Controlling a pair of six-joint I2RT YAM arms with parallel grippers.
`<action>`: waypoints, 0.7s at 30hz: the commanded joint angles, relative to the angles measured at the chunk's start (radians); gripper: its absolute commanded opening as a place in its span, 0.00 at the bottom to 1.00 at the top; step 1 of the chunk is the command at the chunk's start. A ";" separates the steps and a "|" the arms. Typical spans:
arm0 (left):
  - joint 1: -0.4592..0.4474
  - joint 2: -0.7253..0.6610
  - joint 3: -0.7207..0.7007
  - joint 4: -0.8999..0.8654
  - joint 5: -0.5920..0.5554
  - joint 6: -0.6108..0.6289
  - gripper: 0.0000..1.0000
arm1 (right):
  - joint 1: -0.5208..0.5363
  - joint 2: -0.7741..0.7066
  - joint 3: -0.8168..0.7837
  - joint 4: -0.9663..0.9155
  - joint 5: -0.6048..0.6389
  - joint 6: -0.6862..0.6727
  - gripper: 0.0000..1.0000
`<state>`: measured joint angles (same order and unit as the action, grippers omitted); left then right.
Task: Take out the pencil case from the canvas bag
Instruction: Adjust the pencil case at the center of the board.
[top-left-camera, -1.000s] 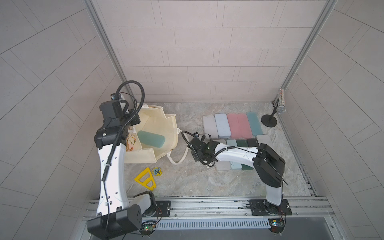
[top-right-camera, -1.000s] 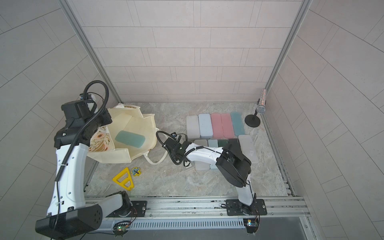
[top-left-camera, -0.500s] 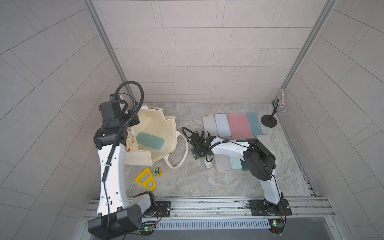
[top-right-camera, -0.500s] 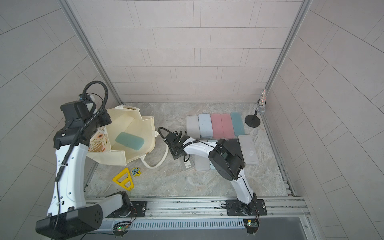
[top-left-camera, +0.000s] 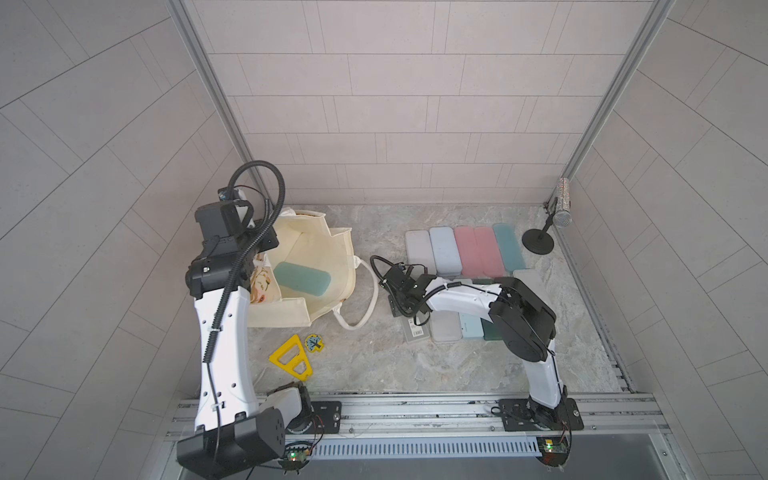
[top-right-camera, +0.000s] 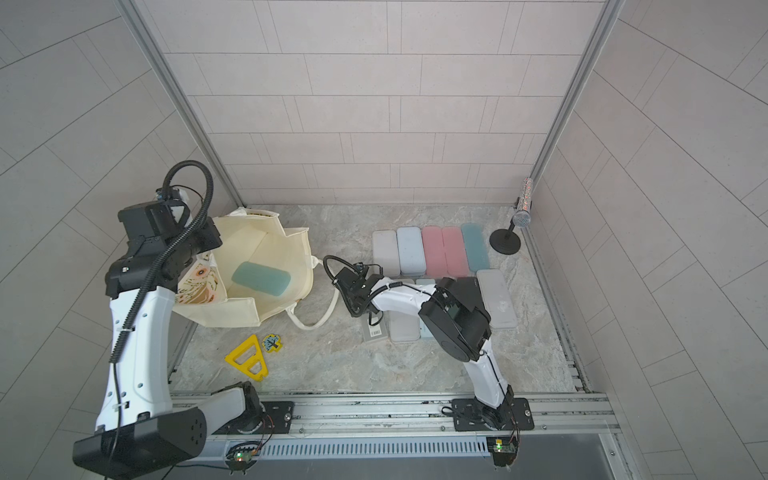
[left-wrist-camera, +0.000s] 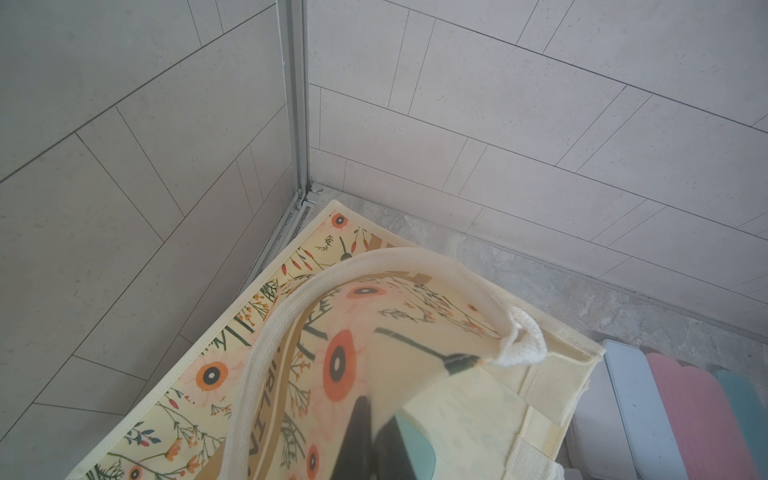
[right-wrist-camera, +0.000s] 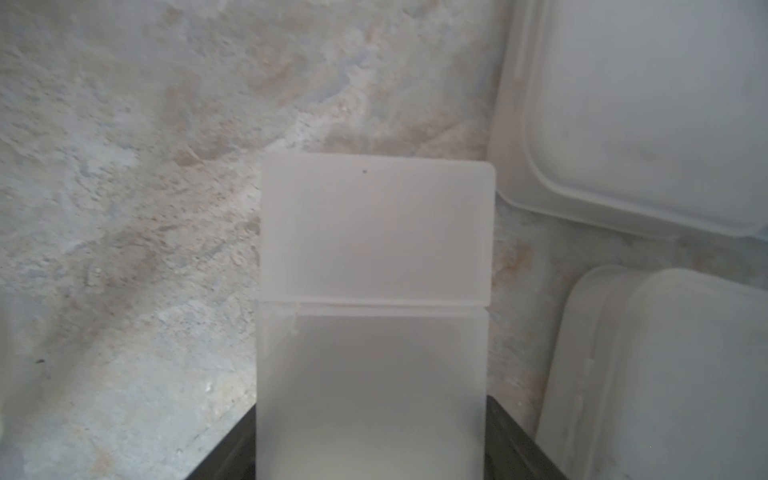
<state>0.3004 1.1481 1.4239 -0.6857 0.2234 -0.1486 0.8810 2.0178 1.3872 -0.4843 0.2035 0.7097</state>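
Folding inward since a second ago, the right arm has its elbow over the front row of cases. The pencil case (top-left-camera: 302, 279), a smooth teal slab with rounded ends, lies inside the canvas bag (top-left-camera: 286, 318), soft cream cloth slumped open at the left rear of the marbled table (top-left-camera: 374, 365). The left gripper (left-wrist-camera: 368, 440) is pinched tight on the bag's flower-printed wall. A white rope handle (top-left-camera: 365, 307) loops toward the right gripper (right-wrist-camera: 370, 449), whose dark fingers flank a frosted plastic case (right-wrist-camera: 374, 232); whether they squeeze it I cannot tell. Pastel hard cases (top-left-camera: 465, 253) lie beyond, and a yellow triangle (top-left-camera: 291, 362) sits before the bag.
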 joint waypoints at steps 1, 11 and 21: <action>0.007 -0.025 0.009 0.101 0.032 -0.019 0.00 | 0.006 -0.031 -0.033 -0.027 0.067 0.141 0.68; 0.009 -0.025 0.005 0.106 0.038 -0.022 0.00 | 0.025 -0.080 -0.066 -0.046 0.190 0.200 0.69; 0.021 -0.022 -0.035 0.177 0.131 -0.045 0.00 | 0.057 -0.156 -0.006 -0.097 0.246 0.116 0.89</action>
<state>0.3134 1.1484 1.3899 -0.6380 0.2863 -0.1703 0.9188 1.9465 1.3544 -0.5320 0.3786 0.8478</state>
